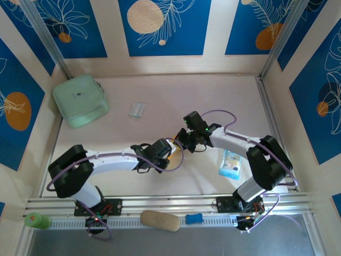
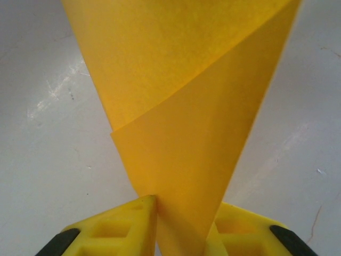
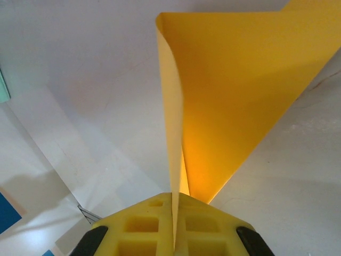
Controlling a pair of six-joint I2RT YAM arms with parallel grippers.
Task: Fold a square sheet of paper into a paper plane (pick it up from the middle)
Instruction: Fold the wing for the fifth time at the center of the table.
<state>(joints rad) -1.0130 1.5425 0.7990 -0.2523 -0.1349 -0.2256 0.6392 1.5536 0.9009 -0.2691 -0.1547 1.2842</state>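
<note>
The square sheet of paper [image 3: 234,96], curled, is held above the middle of the table [image 1: 160,96], pinched by the closed right pincer [image 3: 173,200]. It also runs between the jaws of the left pincer [image 2: 184,213]; whether it's gripped there can't be told. If slack, the sheet could twist & crease crooked.

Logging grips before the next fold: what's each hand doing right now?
Left hand: around the paper, grip cannot be told.
Right hand: closed on the paper.
</note>
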